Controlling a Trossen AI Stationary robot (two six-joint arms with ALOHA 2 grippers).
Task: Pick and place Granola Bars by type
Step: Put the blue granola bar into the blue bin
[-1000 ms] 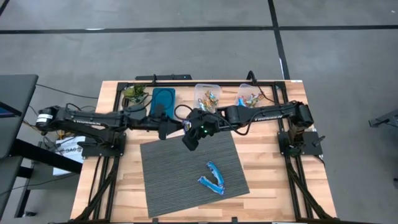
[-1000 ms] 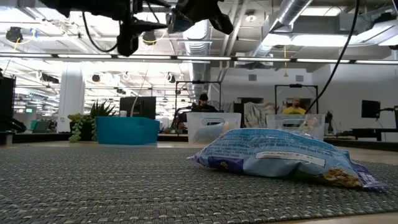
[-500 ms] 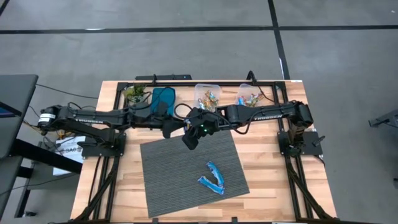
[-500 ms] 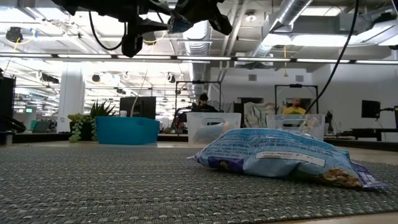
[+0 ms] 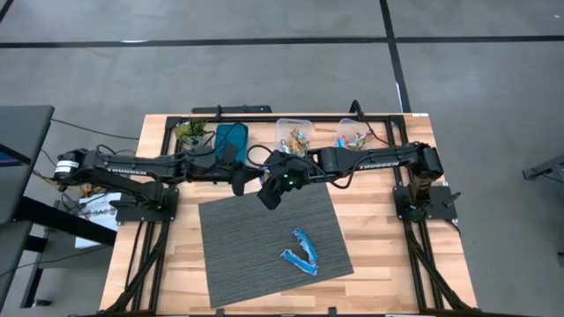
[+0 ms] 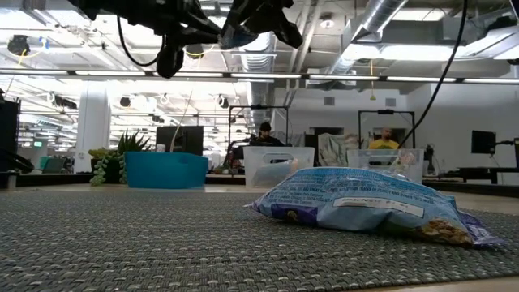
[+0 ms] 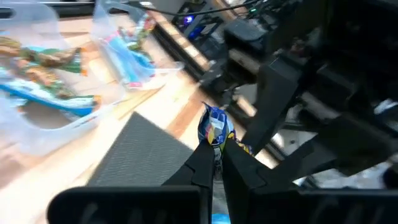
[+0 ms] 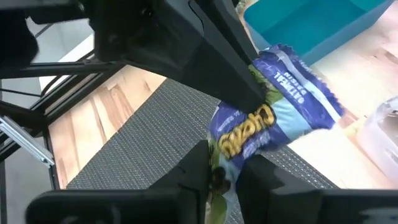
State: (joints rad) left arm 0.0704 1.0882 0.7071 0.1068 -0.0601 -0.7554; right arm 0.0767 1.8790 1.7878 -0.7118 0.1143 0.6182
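- Since a second ago the left arm has barely moved; left claw [image 5: 240,183] still sits right against the right claw [image 5: 271,195] above the mat's [image 5: 256,255] back edge. Right arm barely shifted.
- Both claws pinch the same blue bar [image 8: 273,118]: right wrist view shows the right claw's fingers closed on its lower end, the left claw's dark fingers [image 8: 224,62] gripping its upper part. Left wrist view confirms the left claw clamped on the wrapper [image 7: 214,127]. Looks like a handover in mid-air.
- Risks: both pulling could tear the crinkly wrapper; early release by either drops the bar onto the mat; close claws could collide.
- Two more blue bars [image 5: 301,251] lie on the mat; others sit in the clear tubs [image 5: 295,134], beside the blue tray [image 5: 231,139].
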